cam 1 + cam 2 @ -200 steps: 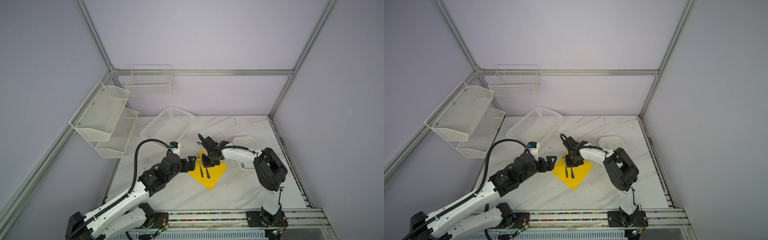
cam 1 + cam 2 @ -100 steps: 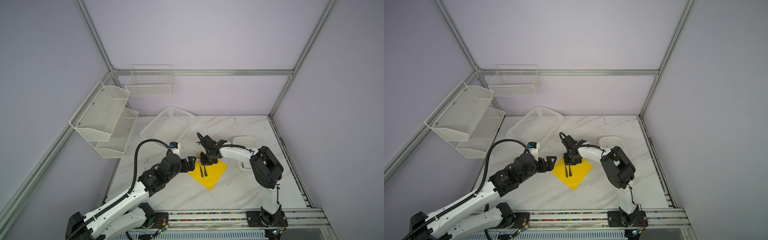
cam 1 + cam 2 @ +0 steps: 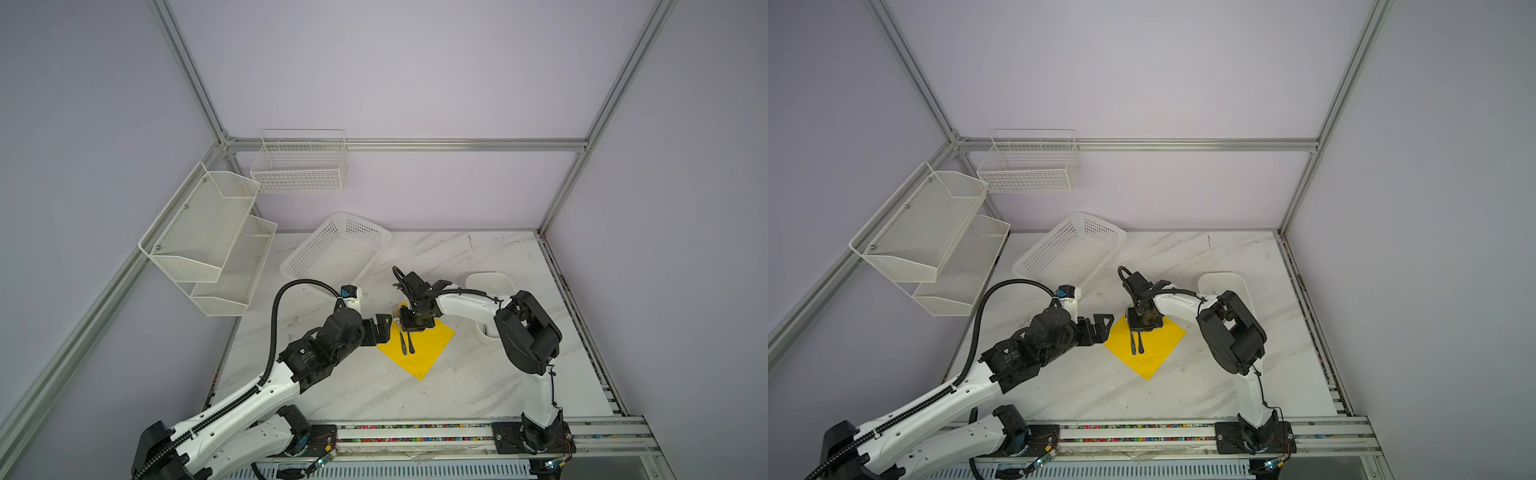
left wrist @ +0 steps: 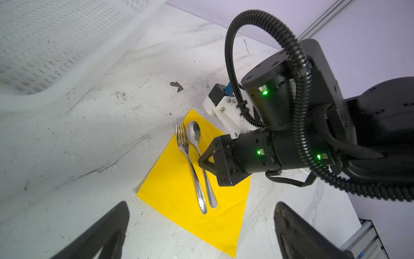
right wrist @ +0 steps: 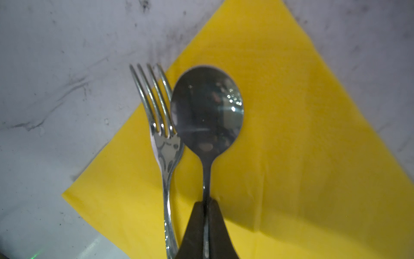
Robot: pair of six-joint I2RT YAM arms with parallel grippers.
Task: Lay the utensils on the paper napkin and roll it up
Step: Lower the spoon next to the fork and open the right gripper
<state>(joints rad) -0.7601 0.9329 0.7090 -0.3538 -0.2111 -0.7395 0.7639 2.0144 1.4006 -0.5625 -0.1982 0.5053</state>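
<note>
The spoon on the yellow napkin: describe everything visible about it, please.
The slim shiny silver metal spoon has an oval, mirror-bright bowl facing up and a thin straight handle. It appears to lie flat on the bright yellow paper napkin, parallel to the silver metal fork beside it, with the bowl's edge against the fork's tines. The black right pincer is shut on the handle near the bowl. In the left wrist view the handle's far end rests free on the napkin.

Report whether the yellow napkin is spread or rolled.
Spread flat: the paper napkin lies unrolled, with the fork and spoon side by side on it.
</note>
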